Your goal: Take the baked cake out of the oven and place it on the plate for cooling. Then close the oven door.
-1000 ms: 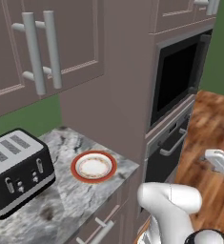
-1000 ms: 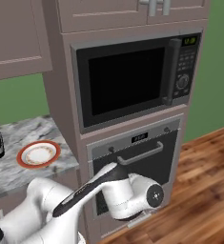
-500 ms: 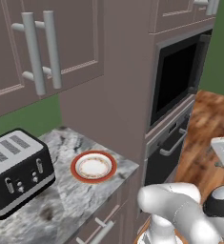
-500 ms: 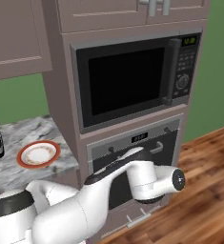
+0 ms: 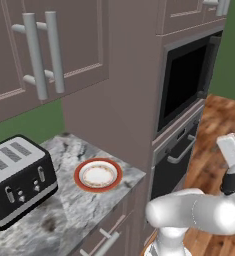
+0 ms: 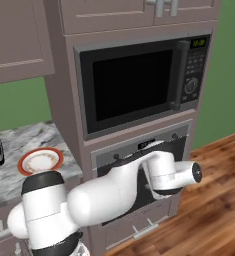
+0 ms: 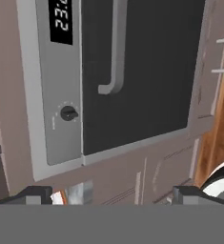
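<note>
The oven (image 6: 161,145) sits under the microwave, and my arm reaches across its front. Its oven door (image 7: 142,71) is shut: a dark glass panel with a silver bar handle (image 7: 116,47). Beside the panel runs the silver control strip (image 7: 56,119) with a knob (image 7: 68,113) and a display. The hand view is rolled sideways and faces this door from close by. My gripper (image 7: 111,194) is open and empty, its fingertips (image 7: 35,193) wide apart. The baked cake is hidden. The orange-rimmed plate (image 5: 98,174) lies empty on the marble counter (image 5: 64,210), left of the oven column.
A black toaster (image 5: 19,180) stands on the counter's left. The black-windowed microwave (image 6: 134,85) is above the oven. A drawer with a bar handle (image 6: 144,230) is below it. Wood floor (image 6: 214,200) lies to the right, and wall cabinets (image 5: 39,45) hang over the counter.
My arm has swung further right across the oven front, with the hand now past the door's right side. The gripper stayed open. Plate and oven door have not moved.
</note>
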Tool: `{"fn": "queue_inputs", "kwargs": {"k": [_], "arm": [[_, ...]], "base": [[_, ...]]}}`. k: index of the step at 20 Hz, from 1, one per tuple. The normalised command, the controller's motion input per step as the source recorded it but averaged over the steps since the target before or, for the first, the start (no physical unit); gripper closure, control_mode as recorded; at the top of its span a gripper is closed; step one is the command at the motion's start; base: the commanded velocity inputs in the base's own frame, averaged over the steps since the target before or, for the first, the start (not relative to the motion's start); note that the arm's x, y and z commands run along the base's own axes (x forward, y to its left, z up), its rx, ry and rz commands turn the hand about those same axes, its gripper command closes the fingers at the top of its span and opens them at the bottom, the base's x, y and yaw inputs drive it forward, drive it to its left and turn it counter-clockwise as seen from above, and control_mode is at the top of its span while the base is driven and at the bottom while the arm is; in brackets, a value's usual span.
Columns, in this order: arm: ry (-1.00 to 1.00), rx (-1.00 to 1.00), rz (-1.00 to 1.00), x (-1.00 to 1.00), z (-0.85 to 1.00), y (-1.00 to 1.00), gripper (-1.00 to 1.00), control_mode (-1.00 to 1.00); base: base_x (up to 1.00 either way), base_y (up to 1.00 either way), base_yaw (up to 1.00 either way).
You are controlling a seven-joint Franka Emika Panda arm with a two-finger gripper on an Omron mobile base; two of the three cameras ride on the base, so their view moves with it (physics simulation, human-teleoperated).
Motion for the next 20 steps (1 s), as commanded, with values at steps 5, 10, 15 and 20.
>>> {"fn": "queue_inputs", "kwargs": {"k": [5, 10, 15, 20], "arm": [[-0.12, 0.08, 0.0, 0.0, -0.27, 0.0, -1.0, -1.0], [-0.12, 0.03, 0.0, 0.05, -0.08, 0.0, -1.0, -1.0], [-0.13, 0.0, 0.0, 0.04, 0.0, 0.11, -1.0, -1.0], [-0.09, 0.0, 0.0, 0.01, 0.0, 0.32, -1.0, -1.0]], "base": [[0.0, 0.0, 0.0], [0.0, 0.0, 0.0], [0.0, 0.0, 0.0], [0.0, 0.0, 0.0]]}}
